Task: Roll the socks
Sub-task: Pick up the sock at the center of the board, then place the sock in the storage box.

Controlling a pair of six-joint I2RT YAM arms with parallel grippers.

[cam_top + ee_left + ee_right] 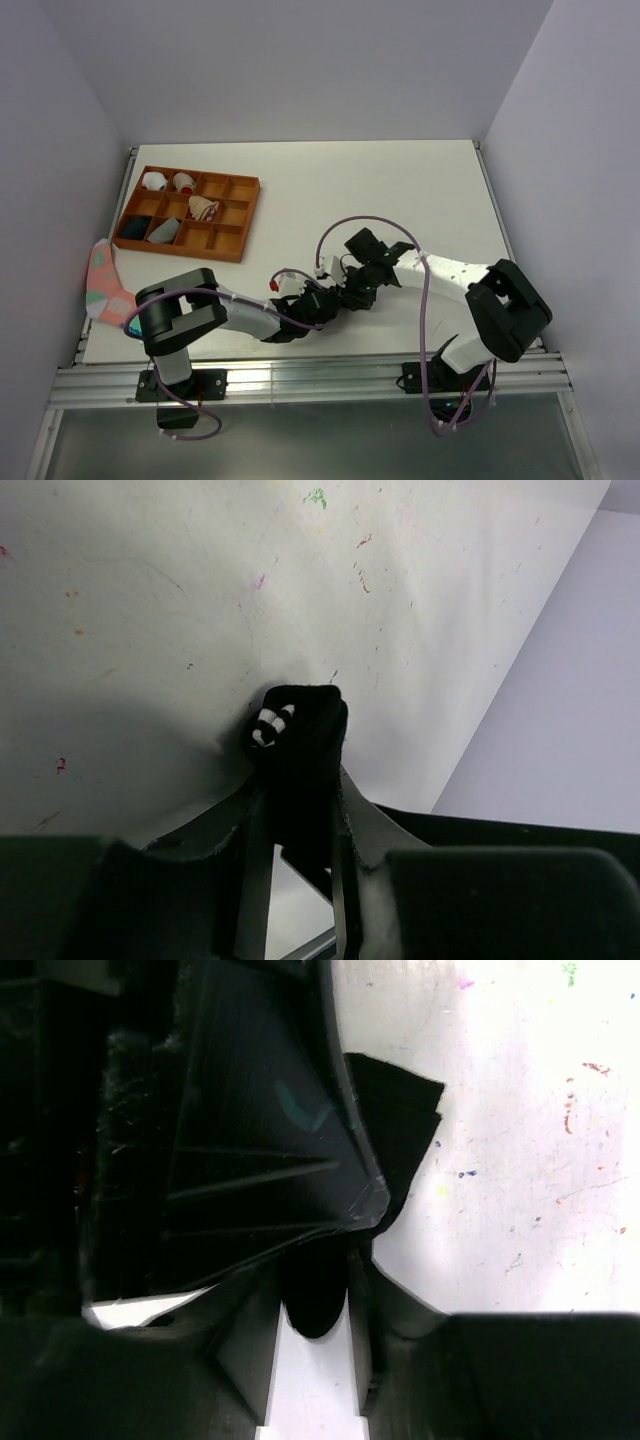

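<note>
A black sock (300,725) with a white-striped cuff is bunched into a small roll, and my left gripper (300,785) is shut on it from both sides. In the right wrist view the same black sock (400,1110) sticks out past the left gripper's finger, and a dark lobe of it fills the gap of my right gripper (313,1285). Both grippers (335,300) meet nose to nose near the table's front middle, hiding the sock from above. A tan and maroon sock bundle (203,208) lies in a tray compartment.
A wooden compartment tray (240,215) stands at the back left, holding small white rolls (153,181) and a grey one (163,230). A pink sock with teal spots (103,285) hangs at the table's left edge. The right arm's purple cable (330,235) loops over the middle.
</note>
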